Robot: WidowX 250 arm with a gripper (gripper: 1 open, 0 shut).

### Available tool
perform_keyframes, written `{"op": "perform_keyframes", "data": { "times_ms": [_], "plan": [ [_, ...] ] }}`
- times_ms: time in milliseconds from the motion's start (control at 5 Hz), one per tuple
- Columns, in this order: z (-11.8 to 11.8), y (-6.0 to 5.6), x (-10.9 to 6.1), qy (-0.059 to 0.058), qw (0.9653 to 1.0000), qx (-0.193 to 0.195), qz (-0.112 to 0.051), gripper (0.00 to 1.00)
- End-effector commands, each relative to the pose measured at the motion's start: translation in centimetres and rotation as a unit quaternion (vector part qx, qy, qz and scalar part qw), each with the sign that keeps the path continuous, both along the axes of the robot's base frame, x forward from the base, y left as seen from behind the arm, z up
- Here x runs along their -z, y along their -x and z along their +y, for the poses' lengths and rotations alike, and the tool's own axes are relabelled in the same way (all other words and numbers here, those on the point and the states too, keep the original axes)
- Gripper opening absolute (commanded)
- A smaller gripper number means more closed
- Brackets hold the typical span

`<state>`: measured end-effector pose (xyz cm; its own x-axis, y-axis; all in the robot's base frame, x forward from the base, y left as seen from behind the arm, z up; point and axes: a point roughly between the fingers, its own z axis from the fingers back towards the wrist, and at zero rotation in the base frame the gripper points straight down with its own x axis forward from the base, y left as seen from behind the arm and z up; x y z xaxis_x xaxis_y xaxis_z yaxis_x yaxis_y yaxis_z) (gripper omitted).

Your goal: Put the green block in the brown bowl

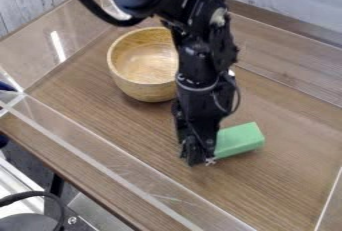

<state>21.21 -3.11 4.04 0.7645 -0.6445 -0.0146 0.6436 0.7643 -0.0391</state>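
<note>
— Where the gripper (197,156) points down at the wooden table (287,115), what's its state?
— Clenched, tip at the near end of the green block (238,140), gripping it.
— Materials?
— Matte mint brick, lifted slightly off the table. The brown bowl (142,64), thick grained wood, sits apart behind. No writing legible.

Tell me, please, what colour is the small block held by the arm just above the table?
The block is plain mint green, as the single camera view shows.
</note>
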Motion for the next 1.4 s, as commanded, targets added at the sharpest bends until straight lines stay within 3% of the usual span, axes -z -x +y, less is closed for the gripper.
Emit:
{"op": "perform_keyframes", "data": {
  "times_ms": [0, 400, 800, 1000, 1200],
  "plan": [
    [0.3, -1.9, -2.7, 0.0, 0.9989, -0.017, -0.043, 0.0],
    [2.1, -4.4, -5.9, -0.021, 0.9952, -0.067, -0.068, 0.0],
    [7.5, -7.3, -7.5, -0.038, 0.9883, -0.124, -0.08, 0.0],
    [10.8, -7.5, -7.4, -0.044, 0.9845, -0.153, -0.074, 0.0],
    [12.5, -7.5, -6.8, -0.048, 0.9819, -0.17, -0.069, 0.0]
  ]
}}
